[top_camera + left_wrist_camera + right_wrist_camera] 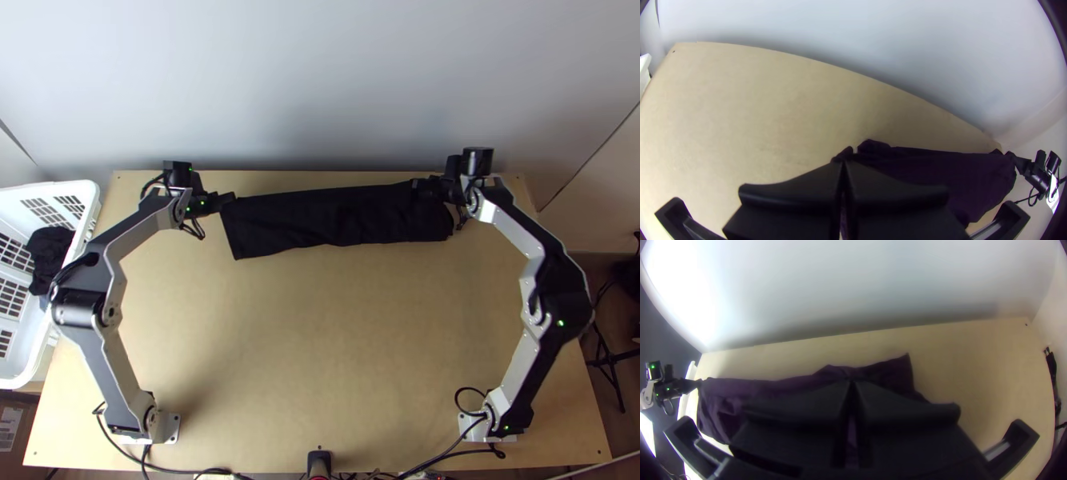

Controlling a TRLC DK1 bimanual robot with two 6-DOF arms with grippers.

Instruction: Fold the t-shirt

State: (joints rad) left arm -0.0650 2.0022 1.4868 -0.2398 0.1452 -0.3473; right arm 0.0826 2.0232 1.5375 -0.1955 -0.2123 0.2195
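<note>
Well, the dark t-shirt (pixel 320 224) is stretched out as a long, narrow strip, up towards the far edge of the table (pixel 320 344), with a few soft wrinkles; from where I stand I can't count its folds. At the t-shirt's left end, the left gripper (pixel 230 198) has its flat black fingers closed on the upper corner. Over by the t-shirt's right end, the right gripper (pixel 418 186) is pinching the upper edge, its fingers drawn together, and a bit of the cloth runs on past it. How much of the t-shirt's weight rests on the wood, I can't tell.

Behind the t-shirt stands a pale wall (pixel 320 88). Well apart from it, off to its left, there's a white basket (pixel 93 198) with a dark cloth (pixel 50 254) bunched up inside. To the t-shirt's right, beyond the table, I see a black stand (pixel 611 360).
</note>
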